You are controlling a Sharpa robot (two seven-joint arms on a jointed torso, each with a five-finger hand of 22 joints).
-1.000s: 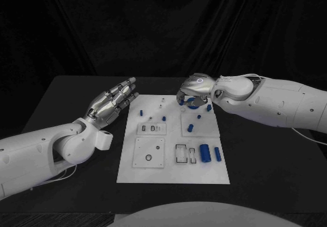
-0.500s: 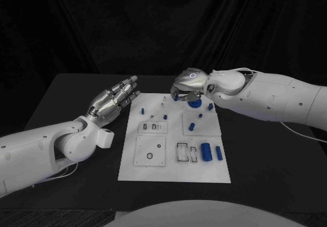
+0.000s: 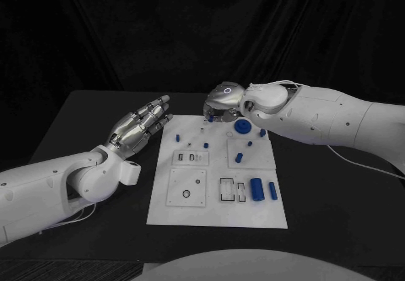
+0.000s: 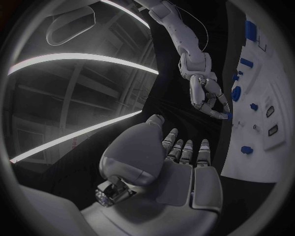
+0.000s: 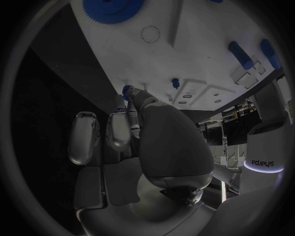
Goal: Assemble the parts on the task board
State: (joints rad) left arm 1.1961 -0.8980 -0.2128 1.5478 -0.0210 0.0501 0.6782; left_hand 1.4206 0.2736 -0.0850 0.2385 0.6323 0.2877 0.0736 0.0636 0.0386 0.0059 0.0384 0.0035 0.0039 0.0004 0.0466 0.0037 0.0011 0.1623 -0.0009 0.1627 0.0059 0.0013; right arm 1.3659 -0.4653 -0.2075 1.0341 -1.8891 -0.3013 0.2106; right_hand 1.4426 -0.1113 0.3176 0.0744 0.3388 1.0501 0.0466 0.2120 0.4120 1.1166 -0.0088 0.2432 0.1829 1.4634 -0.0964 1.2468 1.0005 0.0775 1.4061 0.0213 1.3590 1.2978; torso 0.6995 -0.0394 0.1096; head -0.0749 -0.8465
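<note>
The white task board [image 3: 218, 212] lies in the middle of the black table. My right hand [image 3: 223, 104] hovers over the board's far edge and pinches a small blue part [image 3: 209, 119] in its fingertips; the same small blue part [image 4: 228, 115] [image 5: 127, 89] shows at the fingertips in both wrist views. A blue gear [image 3: 242, 126] [image 5: 113, 6] sits on the board just right of that hand. My left hand [image 3: 139, 125] is held flat beside the board's far left corner, fingers apart and empty.
Small blue pegs [image 3: 177, 138] [image 3: 239, 156] stand on the board's far half. Two larger blue cylinders [image 3: 256, 189] [image 3: 271, 188] lie near the right edge by rectangular slots [image 3: 226, 189]. My right forearm [image 3: 337, 123] crosses above the table's right side.
My right hand has moved left along the board's far edge, off the blue gear, which is now uncovered. The left hand has stayed where it was.
</note>
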